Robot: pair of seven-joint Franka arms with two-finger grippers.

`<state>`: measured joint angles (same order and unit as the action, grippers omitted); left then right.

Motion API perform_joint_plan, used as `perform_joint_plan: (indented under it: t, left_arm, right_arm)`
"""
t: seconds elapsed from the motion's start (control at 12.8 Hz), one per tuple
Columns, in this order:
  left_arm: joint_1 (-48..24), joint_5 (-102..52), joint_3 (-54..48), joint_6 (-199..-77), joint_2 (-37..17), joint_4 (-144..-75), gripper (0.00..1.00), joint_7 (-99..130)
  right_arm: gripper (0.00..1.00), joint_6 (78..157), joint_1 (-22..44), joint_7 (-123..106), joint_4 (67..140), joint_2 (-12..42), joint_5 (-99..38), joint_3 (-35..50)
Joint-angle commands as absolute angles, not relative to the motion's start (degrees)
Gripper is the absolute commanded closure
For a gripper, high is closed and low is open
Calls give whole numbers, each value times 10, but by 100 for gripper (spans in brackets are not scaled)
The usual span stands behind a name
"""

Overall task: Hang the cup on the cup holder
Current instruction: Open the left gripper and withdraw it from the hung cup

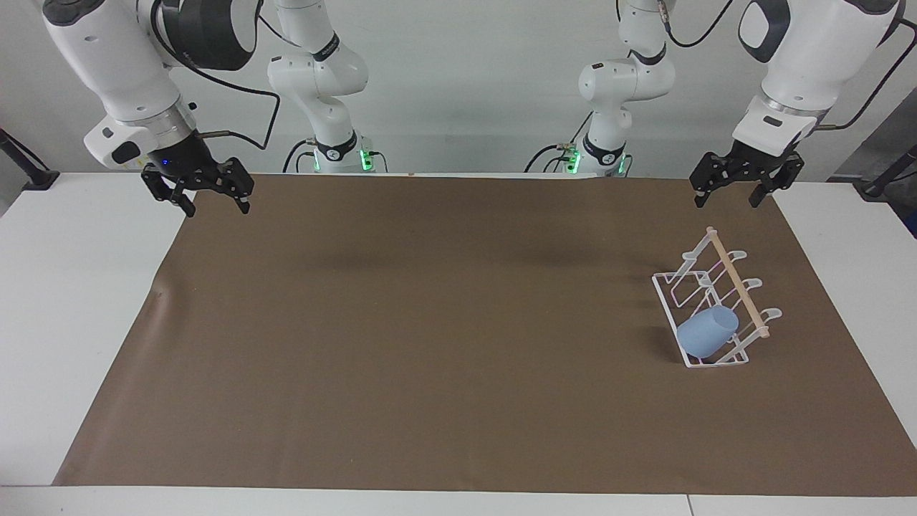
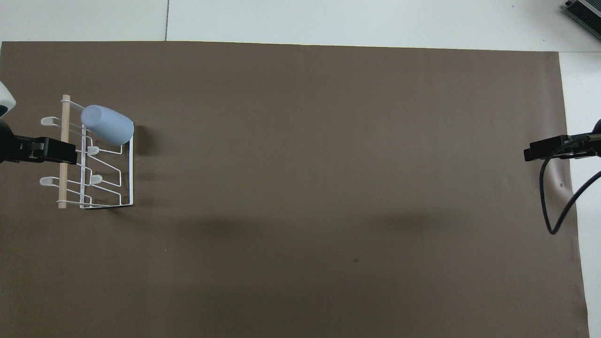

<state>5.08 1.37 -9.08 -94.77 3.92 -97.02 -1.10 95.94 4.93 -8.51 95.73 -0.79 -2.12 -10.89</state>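
In the overhead view the left gripper [image 2: 51, 150] is cut off at the frame's left edge, the right gripper [image 2: 544, 150] at its right edge.
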Motion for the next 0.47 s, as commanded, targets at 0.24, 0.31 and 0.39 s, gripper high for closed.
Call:
perform_joint_plan:
  t: [0.24,0.31,0.39]
  left_arm:
    - [54,4,-92,-938,39,-969,0,-16]
    - [54,4,-94,-933,40,-969,0,-17]
    - [49,4,-94,-929,39,-965,0,-17]
  right_arm:
    - [0,960,47,-88,967,-18,-12,-106]
    - [0,960,47,-88,967,-18,-12,-106]
    - [0,960,47,-88,967,-18,-12,-106]
